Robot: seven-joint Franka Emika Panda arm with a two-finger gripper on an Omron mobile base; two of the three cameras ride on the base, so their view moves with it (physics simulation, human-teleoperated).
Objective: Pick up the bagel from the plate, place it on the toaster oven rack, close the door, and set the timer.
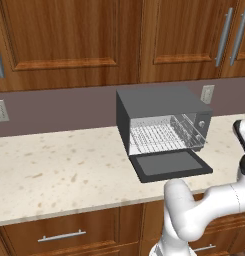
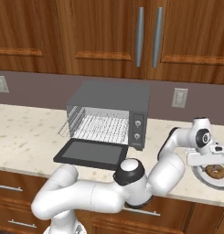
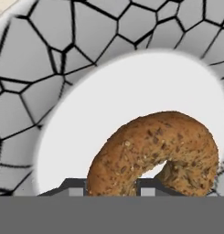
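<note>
A brown seeded bagel point(image 3: 154, 148) lies on the white centre of a plate point(image 3: 131, 91) whose wide rim is grey with a cracked pattern. In the hand view my gripper point(image 3: 111, 188) straddles the ring's near-left limb, its two dark fingertips point(image 3: 74, 187) pressed against either side: shut on the bagel. From the right base view the gripper point(image 2: 214, 165) reaches down onto the bagel point(image 2: 216, 172) and plate point(image 2: 199, 174) at the counter's right end. The toaster oven point(image 2: 113, 96) stands left of it, the door point(image 2: 91, 153) folded down flat, the silver rack point(image 2: 102, 125) bare inside.
Two knobs point(image 2: 137, 129) sit on the oven's front right panel. Wall outlets point(image 2: 179, 97) are behind on the backsplash, wooden cabinets hang above. A speckled counter point(image 1: 59, 165) stretches left of the oven point(image 1: 164, 107), with its open door point(image 1: 171, 165) overhanging toward the front edge.
</note>
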